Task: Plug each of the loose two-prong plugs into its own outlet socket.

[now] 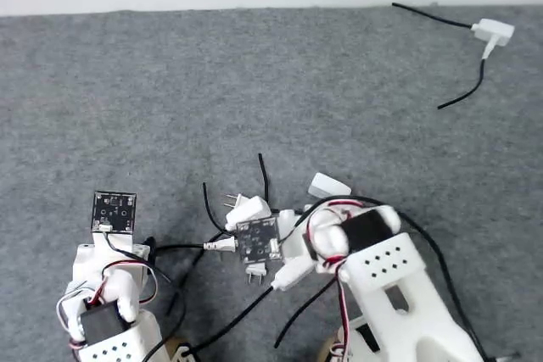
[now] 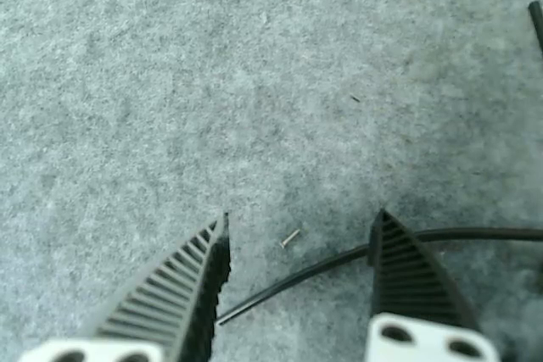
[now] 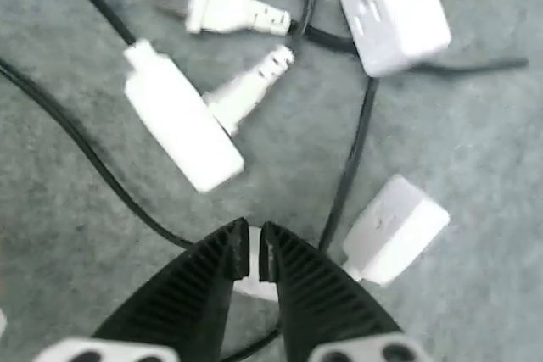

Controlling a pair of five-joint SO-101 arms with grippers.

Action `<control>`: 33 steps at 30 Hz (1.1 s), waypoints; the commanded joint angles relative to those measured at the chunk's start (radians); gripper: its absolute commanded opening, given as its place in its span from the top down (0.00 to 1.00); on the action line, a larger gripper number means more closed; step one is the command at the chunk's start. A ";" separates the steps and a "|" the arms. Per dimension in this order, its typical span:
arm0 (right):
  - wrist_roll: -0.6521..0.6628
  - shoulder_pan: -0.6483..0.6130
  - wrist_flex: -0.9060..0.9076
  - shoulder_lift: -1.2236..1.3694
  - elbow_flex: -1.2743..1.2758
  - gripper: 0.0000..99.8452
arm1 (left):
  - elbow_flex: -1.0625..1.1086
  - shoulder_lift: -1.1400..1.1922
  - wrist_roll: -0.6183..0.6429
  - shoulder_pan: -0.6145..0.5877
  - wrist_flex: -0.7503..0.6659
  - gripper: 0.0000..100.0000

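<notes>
**High view.** The grey-felted table (image 1: pixel 170 91) carries a knot of white plugs, sockets and black leads at lower centre, just beside my right arm (image 1: pixel 386 269). The arm's wrist camera board (image 1: pixel 257 241) covers the middle of the knot. A two-prong plug (image 1: pixel 244 207) lies loose at the board's upper left, prongs free. A white connector (image 1: pixel 494 32) with black leads sits well apart in the upper right corner, too small for me to tell plug from socket. The left arm (image 1: pixel 102 311), at lower left, is cut off by the bottom edge.

**Left wrist view.** The left pincer (image 2: pixel 301 222) stands wide apart over the felt. A black cable (image 2: pixel 339 258) passes between its fingers (image 2: pixel 182 294), near a small metal pin (image 2: pixel 290 238).

**Right wrist view.** The right pincer (image 3: pixel 253 231) is drawn together to a narrow slit. White shows in the slit, and I cannot tell whether it is gripped. Ahead lie a long white block (image 3: pixel 182 125), a ribbed plug (image 3: pixel 250 86) touching it, a bare-pronged plug (image 3: pixel 225 6), a slotted socket adapter (image 3: pixel 390 10) partly cut off, and a small white block (image 3: pixel 394 226).
</notes>
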 commanded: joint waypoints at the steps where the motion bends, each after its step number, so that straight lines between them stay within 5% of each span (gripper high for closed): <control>1: -0.025 0.005 0.033 -0.007 -0.064 0.99 | -0.010 -0.008 -0.008 -0.005 -0.011 0.75; 8: -0.193 -0.101 -0.044 0.005 0.009 0.96 | -0.010 -0.008 -0.008 -0.005 -0.011 0.75; 17: -0.183 -0.113 -0.223 0.005 0.219 0.64 | -0.010 -0.006 -0.008 -0.005 -0.011 0.75; 25: -0.181 -0.145 -0.277 0.005 0.275 0.68 | -0.010 -0.006 -0.008 -0.005 -0.011 0.75; 33: -0.183 -0.246 -0.002 -0.005 0.176 0.68 | -0.010 -0.006 -0.008 -0.005 -0.011 0.75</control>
